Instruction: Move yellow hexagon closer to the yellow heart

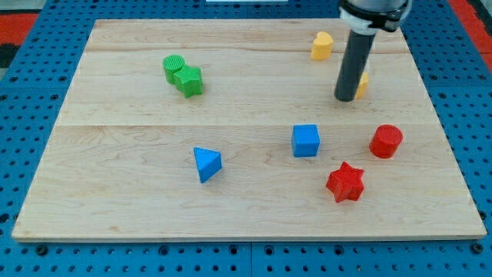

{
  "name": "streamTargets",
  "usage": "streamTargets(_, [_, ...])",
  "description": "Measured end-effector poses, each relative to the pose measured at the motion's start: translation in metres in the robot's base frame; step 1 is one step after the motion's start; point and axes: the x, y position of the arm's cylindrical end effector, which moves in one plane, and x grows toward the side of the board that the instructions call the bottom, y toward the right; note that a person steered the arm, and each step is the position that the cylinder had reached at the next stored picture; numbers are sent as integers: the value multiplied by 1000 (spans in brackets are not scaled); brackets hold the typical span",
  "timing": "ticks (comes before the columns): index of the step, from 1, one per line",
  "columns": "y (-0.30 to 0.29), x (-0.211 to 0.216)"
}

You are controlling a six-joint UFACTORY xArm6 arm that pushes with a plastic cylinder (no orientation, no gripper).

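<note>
My tip point(347, 98), a bare jawless rod, sits touching the small yellow hexagon block point(363, 83), mostly hiding it. The yellow heart block point(322, 45) lies up-left; I should push from the hexagon's lower-right.

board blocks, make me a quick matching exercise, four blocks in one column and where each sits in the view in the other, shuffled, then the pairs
Column 1
1. yellow heart
2. blue triangle
3. red star
4. yellow hexagon

Column 2
A. lower middle of the board, left of the blue cube
B. mostly hidden behind my tip, peeking out on its right
C. near the view's top, above and left of my tip
D. near the view's bottom right, below the red cylinder

Pairs: 1-C, 2-A, 3-D, 4-B
</note>
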Motion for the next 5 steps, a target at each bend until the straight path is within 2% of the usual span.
streamTargets(2, [28,10])
streamTargets(5, [4,-41])
